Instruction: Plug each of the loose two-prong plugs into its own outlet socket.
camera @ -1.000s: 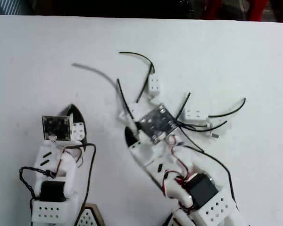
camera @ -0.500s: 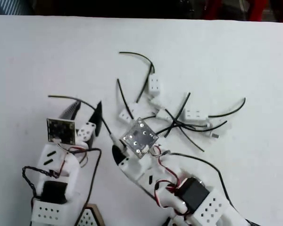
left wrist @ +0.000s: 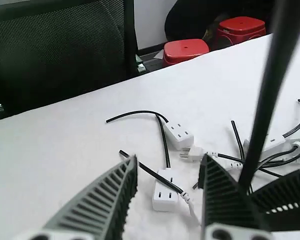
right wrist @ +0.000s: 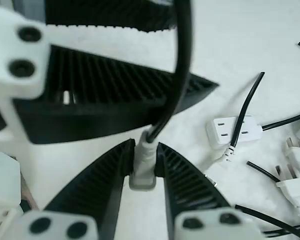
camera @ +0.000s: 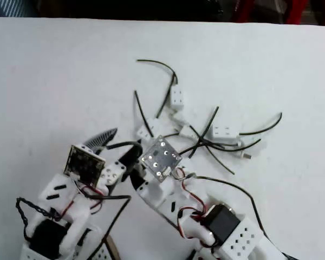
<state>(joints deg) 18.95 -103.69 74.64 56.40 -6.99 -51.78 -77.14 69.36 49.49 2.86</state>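
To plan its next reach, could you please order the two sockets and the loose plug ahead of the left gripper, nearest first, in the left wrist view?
From the left gripper:
1. The near socket, just ahead, between the fingers.
2. The loose plug, a little beyond it.
3. The far socket, farthest, at the curved cable's end.

White sockets (camera: 177,96) and a white plug (right wrist: 142,165) on black cords (camera: 157,63) — white table (camera: 43,65), ribbed black fingers (left wrist: 105,200), red stools (left wrist: 186,49).
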